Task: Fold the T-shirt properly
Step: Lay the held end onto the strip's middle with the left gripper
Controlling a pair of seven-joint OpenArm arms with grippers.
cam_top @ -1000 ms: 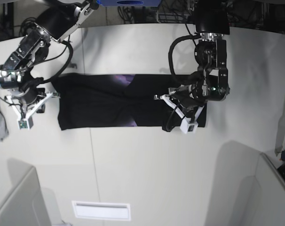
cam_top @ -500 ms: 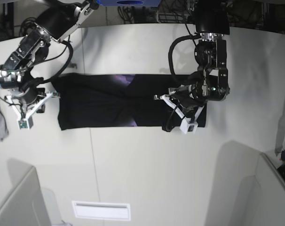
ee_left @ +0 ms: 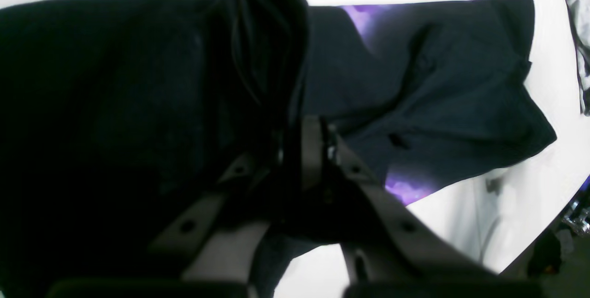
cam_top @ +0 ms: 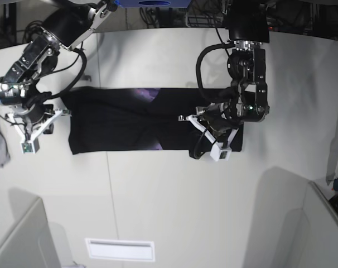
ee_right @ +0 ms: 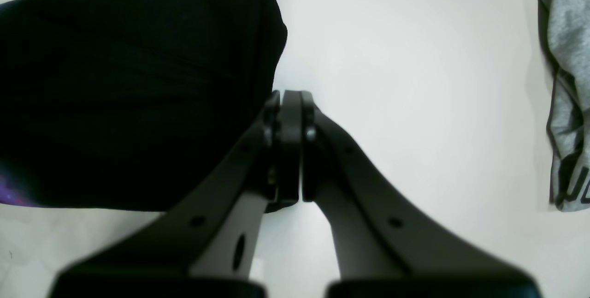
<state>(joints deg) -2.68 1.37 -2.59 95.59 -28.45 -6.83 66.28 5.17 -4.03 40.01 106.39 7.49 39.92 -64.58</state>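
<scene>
Looking down on a white table [cam_top: 158,195] in the base view, with both arms reaching in from its far side. Seeing the left arm [cam_top: 247,72] coming down over one end of the T-shirt [cam_top: 130,125], and the right arm [cam_top: 38,72] standing beyond the other end. Finding the black T-shirt lying on the table between them, stretching sideways in a long, narrow band, creasing along its length and bunching up under the left arm. Spotting a crumpled grey cloth [ee_right: 569,81] lying well apart from the shirt, by the base view's left edge. Noticing a pale rectangular panel [cam_top: 120,249] showing at the near edge. Clamping a raised fold of the T-shirt in the left gripper [ee_left: 297,127], with the dark fabric rising beside its tips. Keeping the right gripper's [ee_right: 291,97] tips together, hovering just beside the shirt's end and gripping nothing visible. Making out small purple patches [ee_left: 408,185] peeking from the shirt's long edges.
</scene>
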